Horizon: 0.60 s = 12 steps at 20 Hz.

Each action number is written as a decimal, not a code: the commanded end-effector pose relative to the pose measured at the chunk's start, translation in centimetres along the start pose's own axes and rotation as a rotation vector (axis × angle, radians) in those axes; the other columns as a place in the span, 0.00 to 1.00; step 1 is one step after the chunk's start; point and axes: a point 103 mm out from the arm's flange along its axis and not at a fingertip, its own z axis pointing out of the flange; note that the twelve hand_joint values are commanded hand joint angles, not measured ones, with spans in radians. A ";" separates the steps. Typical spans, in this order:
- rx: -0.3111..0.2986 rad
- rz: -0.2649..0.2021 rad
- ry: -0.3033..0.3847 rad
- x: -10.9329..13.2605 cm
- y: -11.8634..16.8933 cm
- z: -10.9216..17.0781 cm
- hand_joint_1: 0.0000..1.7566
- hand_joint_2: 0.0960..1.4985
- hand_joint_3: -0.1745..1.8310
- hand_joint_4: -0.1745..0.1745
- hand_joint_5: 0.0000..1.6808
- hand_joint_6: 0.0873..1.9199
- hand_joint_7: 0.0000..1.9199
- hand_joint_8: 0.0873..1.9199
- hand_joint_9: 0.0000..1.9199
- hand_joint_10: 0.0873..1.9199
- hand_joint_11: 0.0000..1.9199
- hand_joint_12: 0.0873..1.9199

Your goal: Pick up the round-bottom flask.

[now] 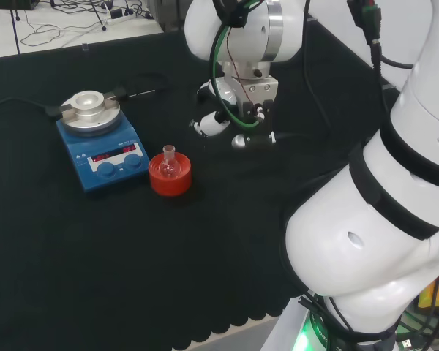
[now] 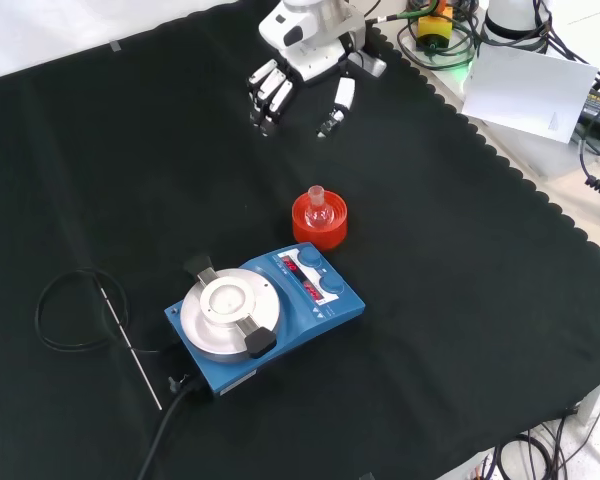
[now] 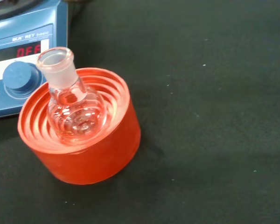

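Flask: a small clear round-bottom flask (image 3: 74, 105) sits upright in a red ribbed stand (image 3: 84, 149), neck up.
Stand: on the black desk (image 2: 460, 300), just beside the blue hotplate (image 2: 280, 315).
Hand: the hand (image 2: 280, 85) hangs above the cloth, apart from the flask, farther off in the front view.
Fingers: the fingers (image 2: 265, 95) are partly bent and close together, pointing downward, thumb (image 2: 335, 105) apart, holding nothing.
Arm: white links (image 1: 380, 219) rise at the head view's right.

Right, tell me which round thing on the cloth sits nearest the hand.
The red ribbed stand holding the flask; the hotplate's silver disc lies farther from the hand.
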 end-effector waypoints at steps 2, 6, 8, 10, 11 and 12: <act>-0.005 -0.052 0.035 1.7 0.6 1.4 0.47 0.44 0.38 0.39 0.36 0.06 0.15 0.30 0.24 0.29 0.07 0.70; 0.021 -0.057 0.057 2.4 0.7 2.6 0.47 0.41 0.40 0.38 0.38 0.07 0.15 0.30 0.25 0.29 0.08 0.70; 0.028 -0.058 0.055 2.7 0.9 3.1 0.48 0.40 0.40 0.38 0.42 0.10 0.16 0.30 0.26 0.29 0.09 0.70; 0.031 -0.059 0.057 2.9 1.0 3.7 0.48 0.39 0.41 0.38 0.42 0.13 0.16 0.30 0.27 0.28 0.09 0.70; 0.032 -0.061 0.061 3.0 1.1 3.9 0.49 0.38 0.41 0.38 0.42 0.14 0.16 0.30 0.27 0.28 0.09 0.70; 0.033 -0.063 0.062 3.1 1.2 4.2 0.49 0.38 0.41 0.38 0.41 0.15 0.16 0.29 0.27 0.28 0.09 0.70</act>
